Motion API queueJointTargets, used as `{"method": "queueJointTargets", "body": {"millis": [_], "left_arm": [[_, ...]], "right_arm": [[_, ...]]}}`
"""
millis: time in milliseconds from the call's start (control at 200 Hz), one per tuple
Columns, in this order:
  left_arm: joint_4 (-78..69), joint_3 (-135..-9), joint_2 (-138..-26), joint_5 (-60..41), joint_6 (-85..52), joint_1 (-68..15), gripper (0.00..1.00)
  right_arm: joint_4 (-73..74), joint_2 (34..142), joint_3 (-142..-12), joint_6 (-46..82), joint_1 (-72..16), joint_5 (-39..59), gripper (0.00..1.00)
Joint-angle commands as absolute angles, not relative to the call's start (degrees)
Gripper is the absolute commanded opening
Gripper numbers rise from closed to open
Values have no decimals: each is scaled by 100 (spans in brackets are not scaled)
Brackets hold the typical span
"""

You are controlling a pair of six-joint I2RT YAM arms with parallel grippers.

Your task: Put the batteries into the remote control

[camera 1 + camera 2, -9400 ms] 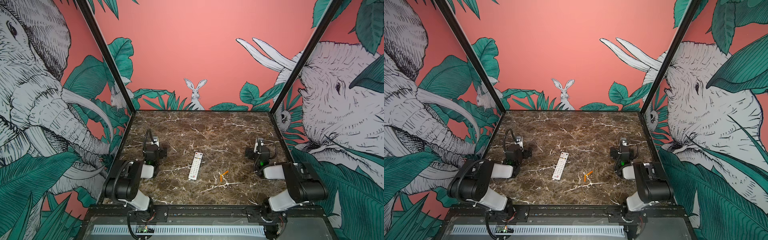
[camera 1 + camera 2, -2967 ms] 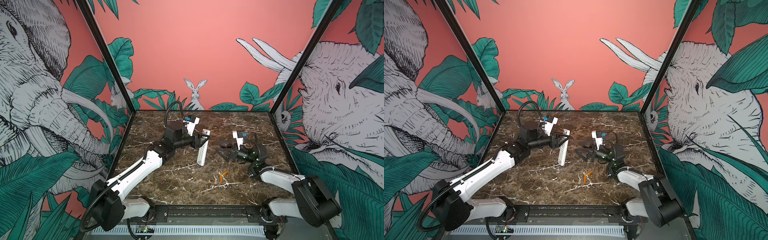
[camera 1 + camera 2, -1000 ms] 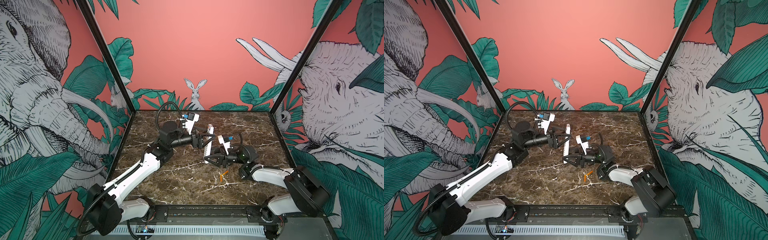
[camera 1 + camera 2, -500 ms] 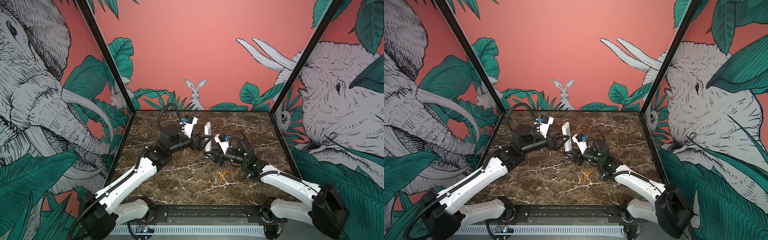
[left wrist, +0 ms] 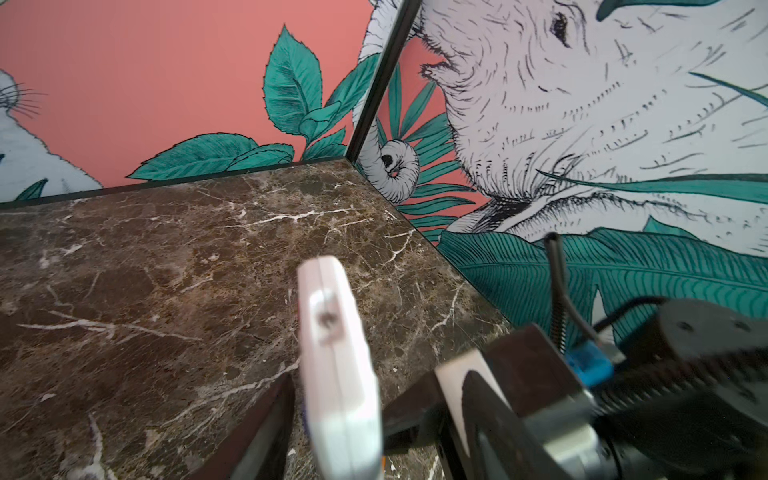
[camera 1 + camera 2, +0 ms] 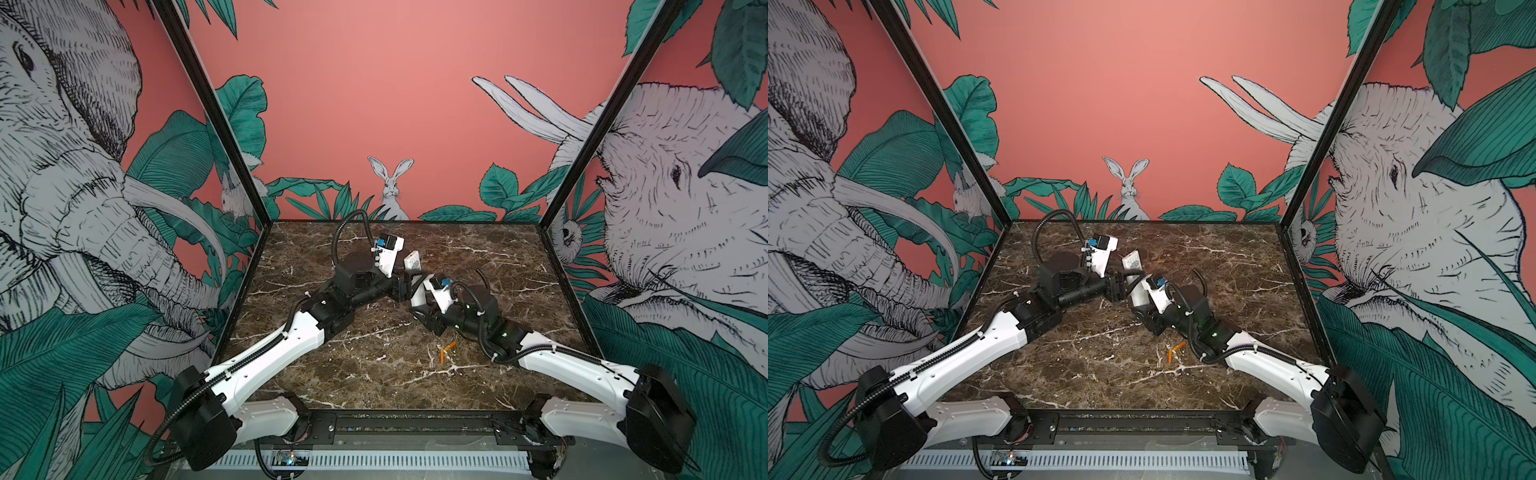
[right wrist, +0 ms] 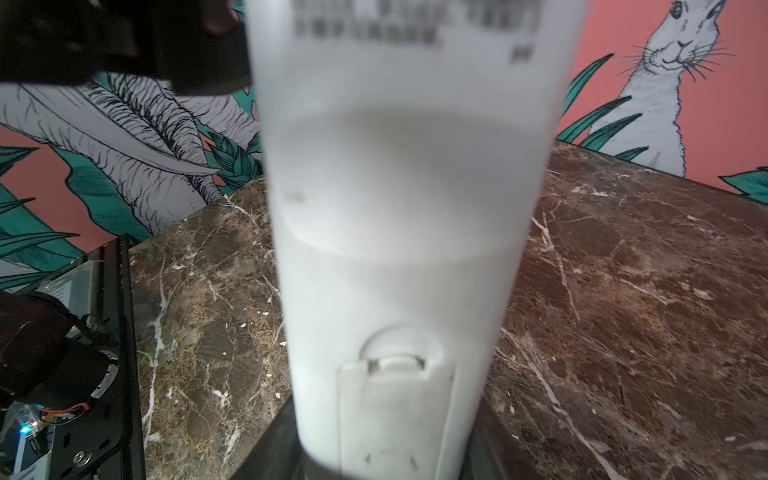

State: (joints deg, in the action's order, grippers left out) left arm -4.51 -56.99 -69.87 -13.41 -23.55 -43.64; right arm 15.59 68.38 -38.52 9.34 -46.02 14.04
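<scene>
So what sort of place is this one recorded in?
Probably a purpose-built robot test booth: three walls printed with a jungle mural enclose a marble-patterned tabletop, and a left arm and a right arm sit on a black rail at its front edge.

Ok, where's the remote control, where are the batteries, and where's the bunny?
remote control (image 7: 395, 249): right wrist view, on its plain white back.
batteries (image 6: 443, 355): in a top view, on one of the two orange cylinders.
bunny (image 6: 390, 190): in a top view, on its painted face.
</scene>
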Motion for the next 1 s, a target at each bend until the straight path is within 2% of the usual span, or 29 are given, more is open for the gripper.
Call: {"method": "queueJointTargets", "body": {"millis": [0,315,495,585,670,730,805,870,925,995], "left_arm": [[-622,-5677,-7066,-1004,-2477,-4362,62],[-755,-5605,-7211,-752,-2658,-4367,51],[-929,-5552,-7313,-855,-2758,-4360,26],[-949,-5555,-7338,-888,-2769,-4365,13],[-976,-5551,-7332,-904,-2790,-4359,1],[-962,-5545,-7315,-898,-2793,-4360,0],[-845,-5561,-7302,-907,-2740,-4362,0],[-695,-5589,-7283,-890,-2662,-4352,0],[-525,-5606,-7257,-871,-2609,-4343,0],[-423,-5579,-7229,-957,-2595,-4296,0]], "right_arm": [[2001,6736,-3931,813,-4702,1328,0],[2135,6789,-3948,886,-4753,1200,0],[2135,6884,-3980,850,-4786,1199,2],[2127,6892,-3964,784,-4799,1198,7],[2054,6865,-3949,649,-4821,1207,21],[1940,6797,-3925,473,-4851,1186,40],[1787,6643,-3838,195,-4899,1114,71],[1577,6500,-3766,-73,-4944,1027,88],[1363,6368,-3727,-280,-4965,992,95],[1102,6214,-3692,-493,-4983,982,99]]}}
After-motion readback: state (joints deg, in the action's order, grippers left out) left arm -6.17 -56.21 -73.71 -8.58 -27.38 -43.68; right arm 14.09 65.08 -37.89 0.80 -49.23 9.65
